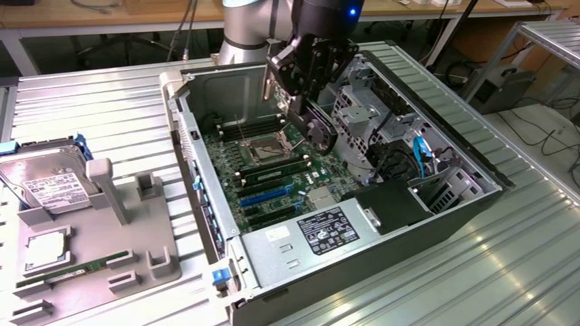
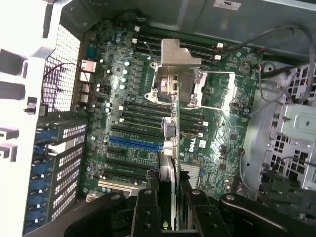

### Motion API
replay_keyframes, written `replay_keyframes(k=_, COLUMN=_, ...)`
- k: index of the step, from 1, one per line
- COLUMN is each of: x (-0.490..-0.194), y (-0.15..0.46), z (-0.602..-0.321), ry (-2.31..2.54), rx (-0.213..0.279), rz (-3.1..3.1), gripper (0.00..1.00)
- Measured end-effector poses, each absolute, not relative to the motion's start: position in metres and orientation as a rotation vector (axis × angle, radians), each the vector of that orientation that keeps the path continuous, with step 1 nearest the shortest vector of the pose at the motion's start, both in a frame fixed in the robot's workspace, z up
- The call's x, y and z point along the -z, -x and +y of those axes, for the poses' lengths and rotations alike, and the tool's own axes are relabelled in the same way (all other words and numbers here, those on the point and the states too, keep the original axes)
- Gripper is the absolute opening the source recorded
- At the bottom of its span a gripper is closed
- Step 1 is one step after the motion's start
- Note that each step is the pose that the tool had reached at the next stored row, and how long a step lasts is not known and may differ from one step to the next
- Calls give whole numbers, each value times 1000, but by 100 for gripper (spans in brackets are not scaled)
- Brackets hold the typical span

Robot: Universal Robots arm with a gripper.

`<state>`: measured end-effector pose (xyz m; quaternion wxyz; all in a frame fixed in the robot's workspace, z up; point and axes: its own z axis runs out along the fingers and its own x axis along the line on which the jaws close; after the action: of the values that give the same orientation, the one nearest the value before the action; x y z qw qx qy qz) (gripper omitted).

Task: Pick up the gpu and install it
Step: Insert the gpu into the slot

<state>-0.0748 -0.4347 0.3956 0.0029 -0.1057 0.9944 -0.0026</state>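
My gripper (image 1: pixel 305 92) hangs over the open computer case (image 1: pixel 453 129) and is shut on the gpu (image 1: pixel 317 125), a dark flat card held on edge above the motherboard (image 1: pixel 272 170). In the wrist view the gpu (image 2: pixel 168 165) appears edge-on between the black fingers (image 2: pixel 147 210), and the gripper (image 2: pixel 169 200) sits over the green motherboard (image 2: pixel 217 123). The card's lower edge hovers near the CPU socket (image 2: pixel 175 81) and the blue expansion slot (image 2: pixel 133 143), apart from the board. That blue slot (image 1: pixel 267 195) lies nearer the case's front.
A grey parts tray (image 1: pixel 100 231) at the exterior view's left carries a silver hard drive (image 1: pixel 45 180), a green RAM stick (image 1: pixel 73 272) and a square chip (image 1: pixel 45 248). Drive cages (image 1: pixel 363 112), cables (image 1: pixel 422 153) and a power supply (image 1: pixel 331 231) crowd the case.
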Motion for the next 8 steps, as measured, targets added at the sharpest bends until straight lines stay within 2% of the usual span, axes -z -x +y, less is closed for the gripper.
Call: replay_keyframes(k=8, x=-392, y=75, z=-435, ry=555, rx=8, rz=3086, gripper=26)
